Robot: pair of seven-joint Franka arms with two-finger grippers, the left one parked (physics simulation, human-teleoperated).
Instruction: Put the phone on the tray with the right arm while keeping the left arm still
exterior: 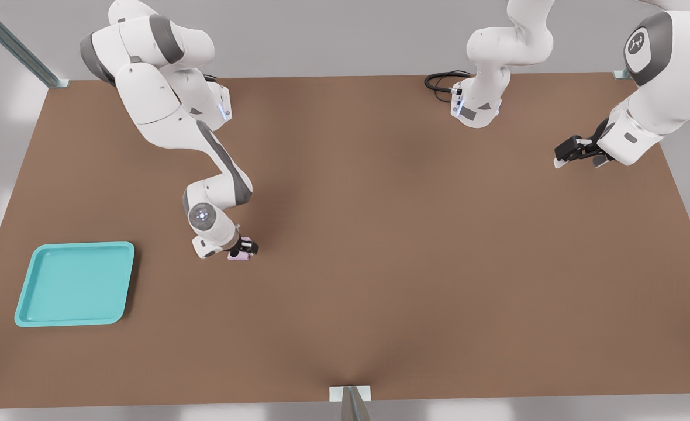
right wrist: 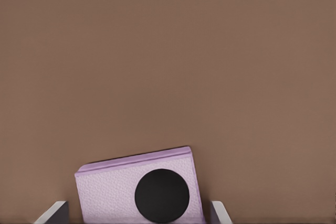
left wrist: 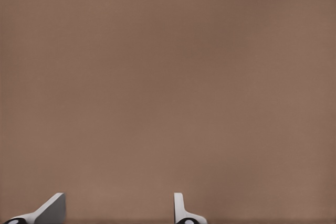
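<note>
Phone: small pale pink slab phone [right wrist: 137, 192] with a black camera circle lies on the brown table [exterior: 380, 234], slightly skewed between the fingertips.
Gripper: right arm's black two-finger gripper [exterior: 243, 248], jaws apart either side, not touching.
Tray: shallow turquoise rounded-square tray [exterior: 23, 313], well apart toward the front view's left.
Risk: closing on a skewed slab may twist or squirt it loose.

right arm [exterior: 164, 111]: white shells | grey joint bands | lit wrist disc | black hand [exterior: 243, 250]
</note>
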